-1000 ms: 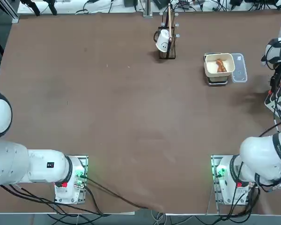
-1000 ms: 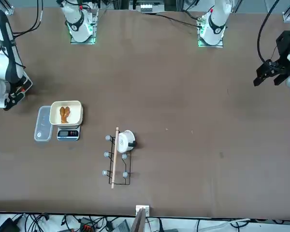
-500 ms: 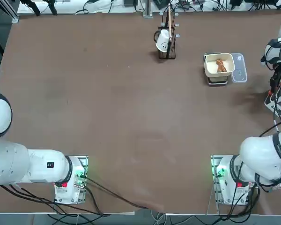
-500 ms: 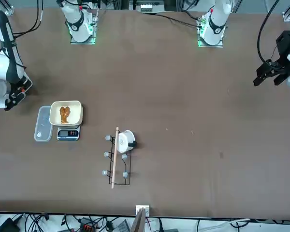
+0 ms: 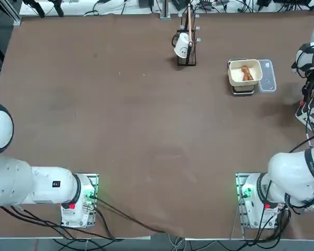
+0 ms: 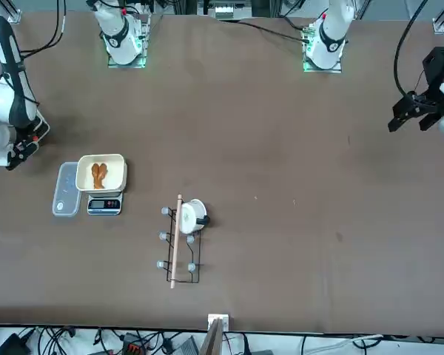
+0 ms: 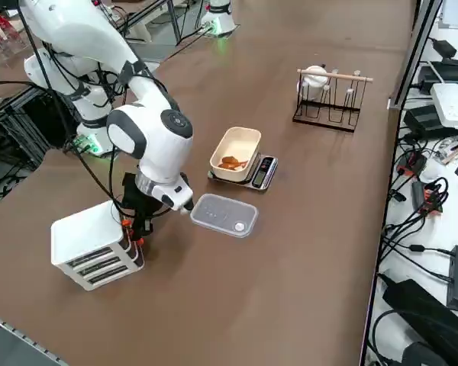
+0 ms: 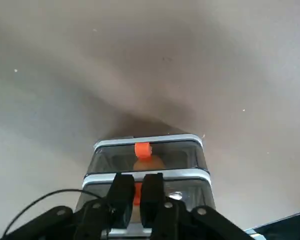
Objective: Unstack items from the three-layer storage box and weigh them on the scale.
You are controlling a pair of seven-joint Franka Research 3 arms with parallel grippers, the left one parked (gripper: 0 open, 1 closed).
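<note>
The right end effector (image 8: 135,200) pinches narrowly on an orange drawer tab (image 8: 137,194) of the three-layer storage box (image 7: 95,245), likely to pull that layer open. On the worktop (image 5: 146,130), around 1 o'clock, one scale (image 5: 243,89) carries one cream tub (image 5: 244,72) holding two brown pieces (image 5: 246,72).

One three-layer storage box (image 7: 91,248), one scale (image 7: 258,172), one cream tub (image 7: 236,152) holding brown items (image 7: 230,162), one clear lid (image 7: 224,215), one wire rack (image 7: 328,97) and one white cup (image 7: 314,76).
</note>
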